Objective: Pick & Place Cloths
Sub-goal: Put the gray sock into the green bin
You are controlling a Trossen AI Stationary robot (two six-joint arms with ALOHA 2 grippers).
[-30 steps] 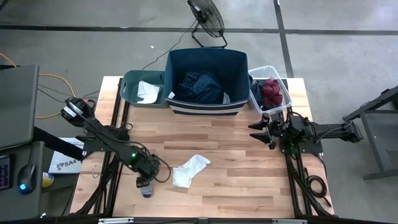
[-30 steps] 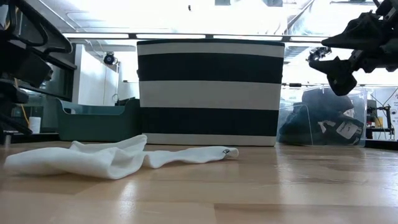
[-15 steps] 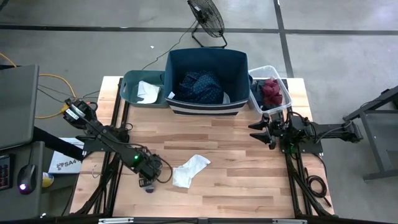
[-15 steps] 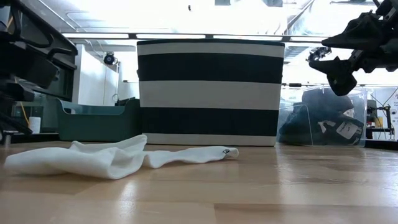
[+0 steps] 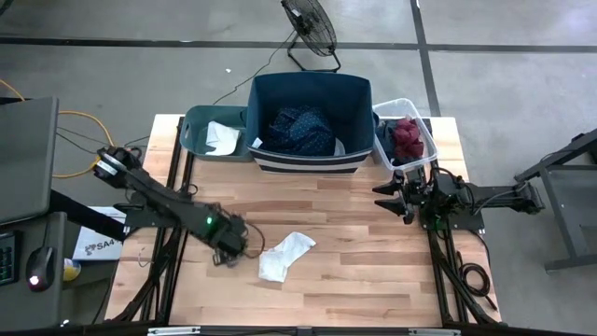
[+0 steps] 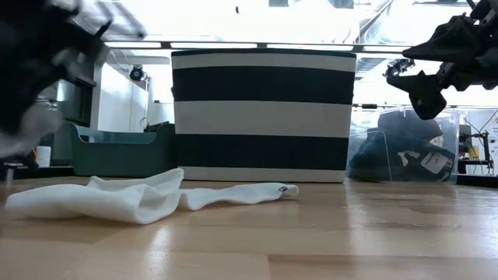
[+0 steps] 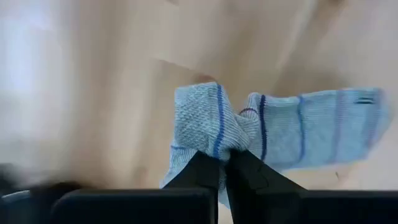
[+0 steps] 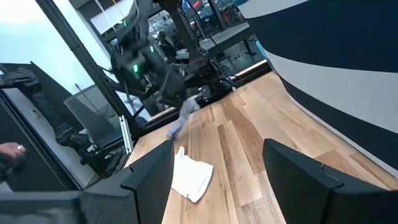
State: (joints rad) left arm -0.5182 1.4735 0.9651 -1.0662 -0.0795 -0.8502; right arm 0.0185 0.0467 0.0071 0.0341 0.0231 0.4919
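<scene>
While left gripper (image 7: 225,167) clenches blue-striped grey sock (image 7: 273,127), right gripper (image 5: 399,198) hangs open near clear bin (image 5: 424,140); legible writing: "SA4".

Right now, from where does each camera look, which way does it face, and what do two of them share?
High: above the table, facing down; both arms, left gripper, right gripper.
Low: at table height, facing the striped bin; white sock in front.
Left wrist: past its fingers, shut on a blue striped sock.
Right wrist: across the table toward the left arm.
High, low and right wrist share the white sock.
</scene>
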